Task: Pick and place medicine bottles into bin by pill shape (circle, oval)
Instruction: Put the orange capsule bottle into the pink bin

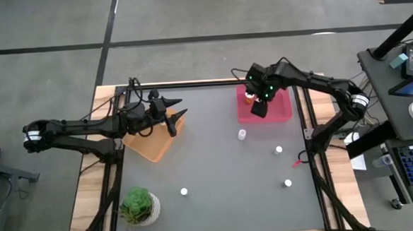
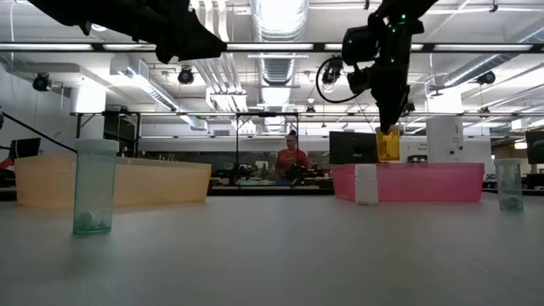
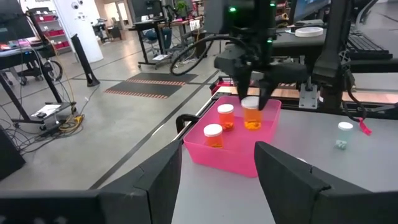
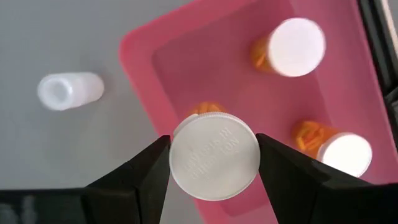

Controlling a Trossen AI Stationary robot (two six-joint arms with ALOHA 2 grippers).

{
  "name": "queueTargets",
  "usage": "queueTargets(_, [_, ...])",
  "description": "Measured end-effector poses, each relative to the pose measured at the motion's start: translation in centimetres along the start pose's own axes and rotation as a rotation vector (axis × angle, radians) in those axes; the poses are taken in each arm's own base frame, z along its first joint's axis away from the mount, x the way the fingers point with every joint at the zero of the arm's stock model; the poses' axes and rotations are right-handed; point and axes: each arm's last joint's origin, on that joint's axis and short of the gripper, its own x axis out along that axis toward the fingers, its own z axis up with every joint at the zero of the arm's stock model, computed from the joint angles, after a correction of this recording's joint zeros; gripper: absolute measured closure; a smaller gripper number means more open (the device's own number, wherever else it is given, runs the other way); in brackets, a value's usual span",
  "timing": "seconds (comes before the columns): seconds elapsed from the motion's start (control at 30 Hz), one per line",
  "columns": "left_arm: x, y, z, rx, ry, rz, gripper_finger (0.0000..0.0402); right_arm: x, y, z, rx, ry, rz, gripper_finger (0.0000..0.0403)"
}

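My right gripper is shut on an orange medicine bottle with a white cap over the pink bin at the far right. Two more orange bottles stand inside that bin. A white bottle stands on the mat just in front of the bin. Three other small bottles stand apart on the mat. My left gripper is open and empty above the orange bin at the far left. My right gripper pinches the bottle's round white cap between its two fingers, one on each side of the cap's rim. The fingers come from above, pointing down. The bottle hangs upright below them, its bottom about level with the pink bin's rim.
A potted green plant stands at the near left corner. In the low view a clear bottle stands close at the left and another at the right. A person sits far off in the room behind.
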Motion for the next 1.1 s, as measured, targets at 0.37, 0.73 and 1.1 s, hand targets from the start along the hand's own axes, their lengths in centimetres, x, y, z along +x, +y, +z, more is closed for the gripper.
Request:
queueTargets(0.37, [0.0, 0.0, 0.0, 0.023, 0.0, 0.0, 0.0214, 0.3, -3.7, -0.6, 0.048, -0.056, 0.013, 0.019])
queueTargets(0.73, [0.0, 0.0, 0.0, 0.023, 0.001, 0.0, 0.0214, 4.4, -4.2, -2.3, 0.046, -0.042, 0.009, 0.019])
queueTargets(1.1, [0.0, 0.0, 0.0, 0.023, 0.001, 0.0, 0.0214, 6.1, -4.0, -3.2, 0.037, -0.021, 0.015, 0.019])
